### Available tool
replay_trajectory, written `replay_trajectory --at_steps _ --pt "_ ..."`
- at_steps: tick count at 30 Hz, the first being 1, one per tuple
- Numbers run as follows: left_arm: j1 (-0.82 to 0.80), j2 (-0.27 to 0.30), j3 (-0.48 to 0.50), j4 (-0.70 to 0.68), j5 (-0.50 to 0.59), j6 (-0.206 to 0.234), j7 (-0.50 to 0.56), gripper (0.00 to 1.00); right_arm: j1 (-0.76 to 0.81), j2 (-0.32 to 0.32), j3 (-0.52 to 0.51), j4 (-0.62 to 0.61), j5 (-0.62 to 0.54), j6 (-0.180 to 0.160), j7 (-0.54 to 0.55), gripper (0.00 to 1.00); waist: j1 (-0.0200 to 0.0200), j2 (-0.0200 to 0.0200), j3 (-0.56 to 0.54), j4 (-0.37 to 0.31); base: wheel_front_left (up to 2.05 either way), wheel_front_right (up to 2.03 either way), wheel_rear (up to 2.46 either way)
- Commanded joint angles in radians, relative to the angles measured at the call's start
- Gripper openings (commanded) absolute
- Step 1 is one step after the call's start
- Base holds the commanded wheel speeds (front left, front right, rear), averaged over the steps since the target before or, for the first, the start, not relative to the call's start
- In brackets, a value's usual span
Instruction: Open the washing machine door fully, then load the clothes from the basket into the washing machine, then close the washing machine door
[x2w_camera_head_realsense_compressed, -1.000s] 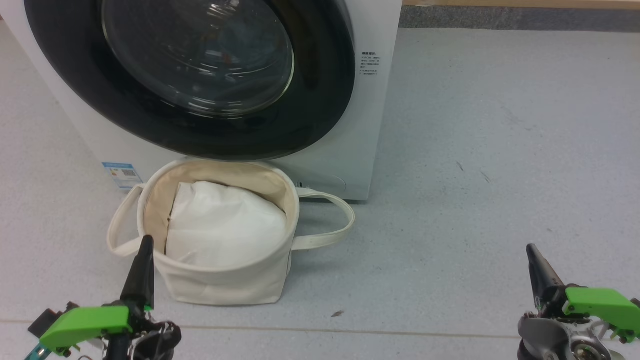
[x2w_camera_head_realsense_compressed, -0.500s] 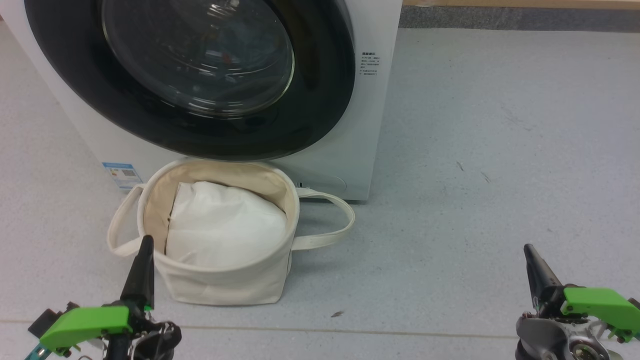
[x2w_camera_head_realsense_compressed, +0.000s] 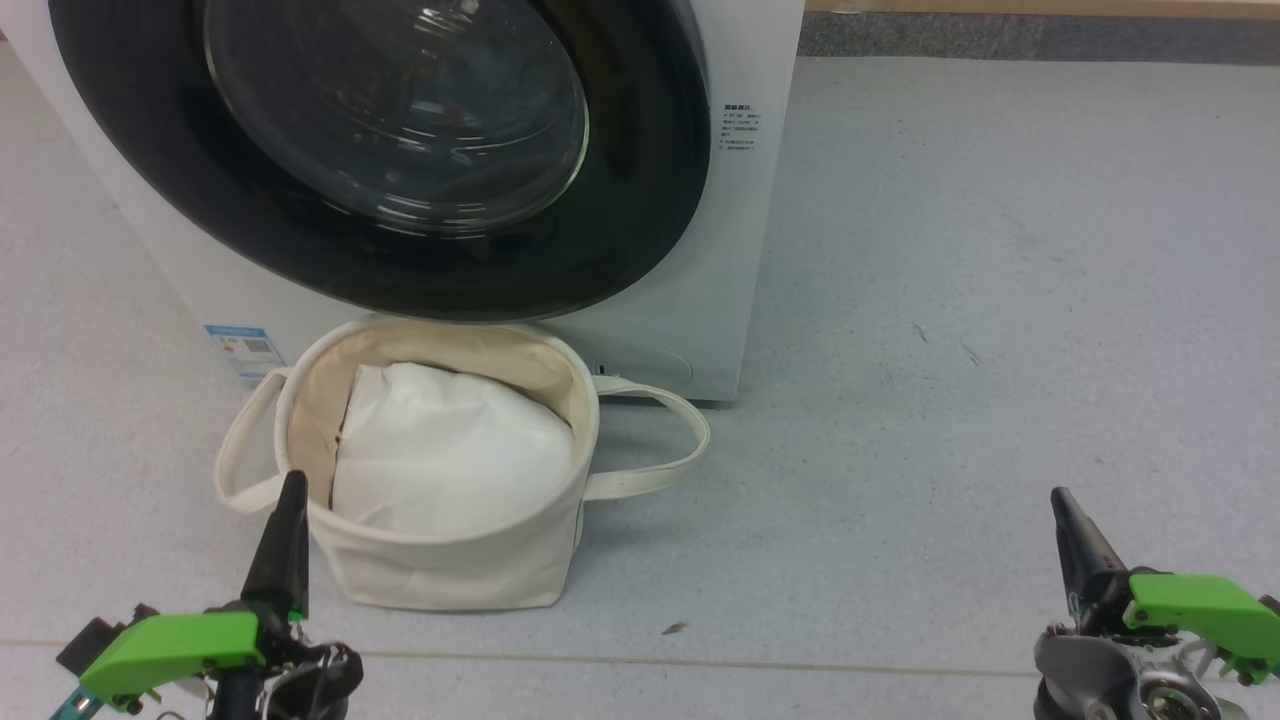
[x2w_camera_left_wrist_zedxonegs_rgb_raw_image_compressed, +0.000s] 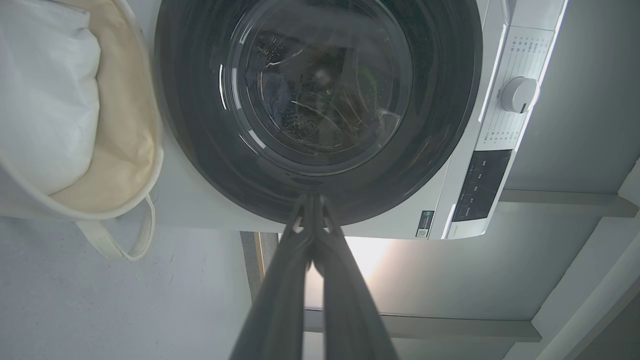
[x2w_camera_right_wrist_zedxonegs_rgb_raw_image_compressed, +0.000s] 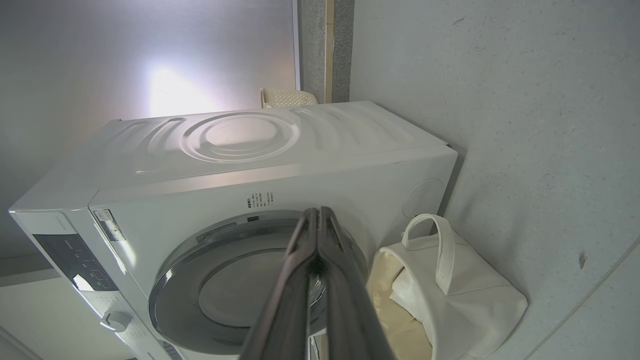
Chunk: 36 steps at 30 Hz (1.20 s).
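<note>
The white washing machine stands at the top of the head view, its round black-rimmed door lying flat against the front. In front of it sits the cream basket with a plain white padded cloth on top; the clothes are hidden. My left gripper is shut at the lower left, its tip at the basket's near left rim. My right gripper is shut at the lower right, over bare floor. The left wrist view faces the door beyond its gripper; the right wrist view has its gripper, the washer and basket.
Grey speckled floor spreads to the right of the washer. A wooden skirting strip runs along the far wall. The washer's control panel with a knob shows in the left wrist view. A small blue label marks the washer's lower left corner.
</note>
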Motion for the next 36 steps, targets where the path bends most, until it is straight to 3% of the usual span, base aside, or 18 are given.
replay_trajectory --at_steps 1,36 --pt "-0.011 0.008 0.037 -0.036 -0.001 0.003 0.008 0.00 -0.044 -0.018 0.025 -0.034 0.010 0.000 -0.004 0.00 0.0000 0.0001 0.000 0.000 0.00 0.00 0.00" --pt "-0.011 0.008 0.037 -0.036 -0.001 0.003 0.008 0.00 -0.041 -0.056 0.078 -0.041 0.057 0.000 -0.044 0.00 0.0000 0.0001 0.000 0.000 0.00 0.00 0.00"
